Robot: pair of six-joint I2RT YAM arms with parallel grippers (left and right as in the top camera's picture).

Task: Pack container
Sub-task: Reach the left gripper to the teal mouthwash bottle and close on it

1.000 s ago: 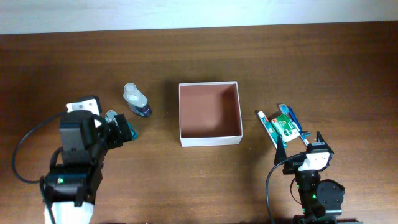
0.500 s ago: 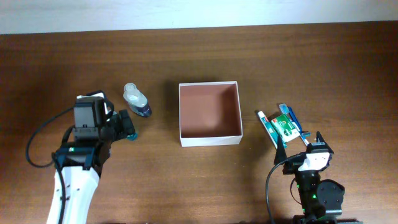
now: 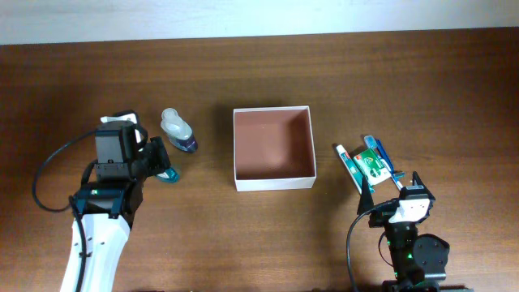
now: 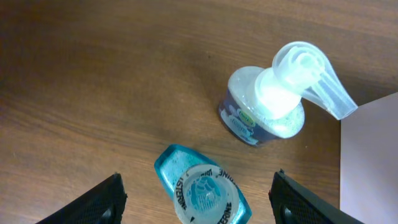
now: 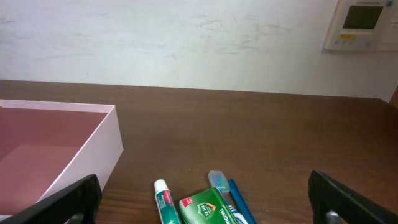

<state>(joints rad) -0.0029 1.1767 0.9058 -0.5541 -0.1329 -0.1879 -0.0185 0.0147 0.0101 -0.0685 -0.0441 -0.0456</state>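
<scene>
Since you have the overhead up, where does the container [image 3: 273,146] sit? (Jo)

Middle of the table [image 3: 243,73]. Square, open top, thin white walls, reddish-brown floor. (Sam)

What's on its left? (Jo)

Two small bottles, both clear of the box. The pump bottle [image 3: 178,131] is the nearer one, with a white head and a dark base. The teal bottle [image 4: 200,194] is just beside it on the robot's side, cap up. (Sam)

Left gripper [image 4: 198,190]? (Jo)

Over the teal bottle. In the left wrist view the fingers [image 4: 112,199] stand one on each side of it with wood showing in both gaps — spread apart, touching nothing. (Sam)

And the right? (Jo)

The right gripper [image 5: 204,198] is held up by the front edge, fingers wide apart, nothing between them. Ahead of it lie a toothpaste tube [image 3: 350,168], a green box [image 3: 371,165] and a blue toothbrush [image 3: 381,152] — packed side by side, right of the container, near it but not touching. (Sam)
</scene>
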